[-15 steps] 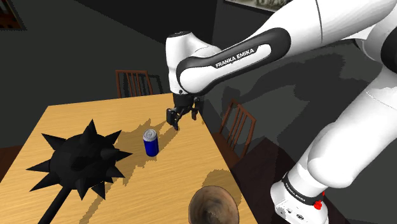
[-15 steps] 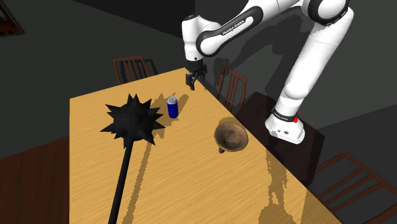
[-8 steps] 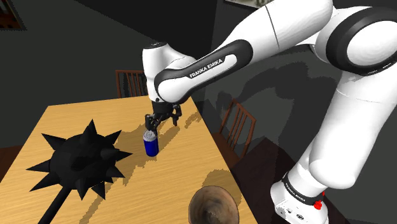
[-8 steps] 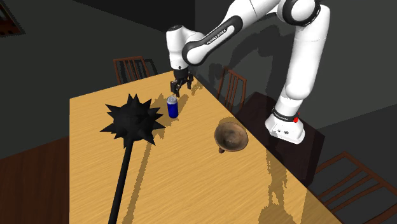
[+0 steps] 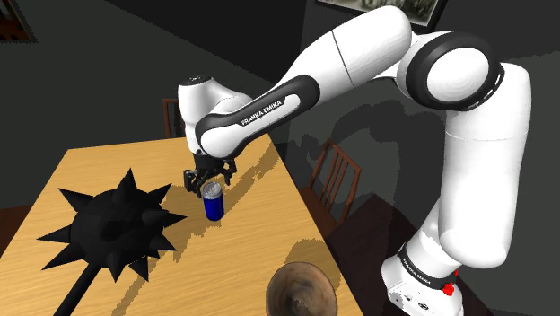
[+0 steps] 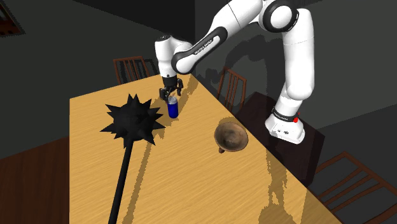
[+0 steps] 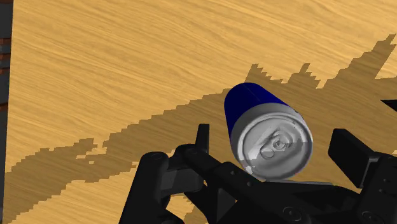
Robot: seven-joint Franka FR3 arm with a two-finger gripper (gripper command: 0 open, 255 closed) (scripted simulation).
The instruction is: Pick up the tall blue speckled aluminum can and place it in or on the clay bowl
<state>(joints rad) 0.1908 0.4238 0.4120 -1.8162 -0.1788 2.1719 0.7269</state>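
Note:
A tall blue can [image 5: 213,206] with a silver top stands upright near the middle of the wooden table [image 5: 99,171]. My gripper [image 5: 205,183] hangs just over it, open. In the wrist view its fingers [image 7: 202,137] stand apart on either side of the can's [image 7: 272,147] silver lid, touching nothing. In the second exterior view the gripper [image 6: 170,95] sits right over the can [image 6: 172,107]. The brown clay bowl [image 5: 301,292] stands at the table's right edge; in the second exterior view this bowl [image 6: 231,136] is to the right of the can.
A big black spiked mace [image 5: 111,223] lies on the table to the shoulder view's left of the can, its handle [image 6: 121,184] running toward the near edge. Wooden chairs [image 5: 334,178] stand along the table's right and far sides. My stand [image 6: 285,125] is beyond the right edge.
The arm has swung toward the shoulder view's left and come down, bringing the open gripper from beyond the can to right over its top. The can has not moved.

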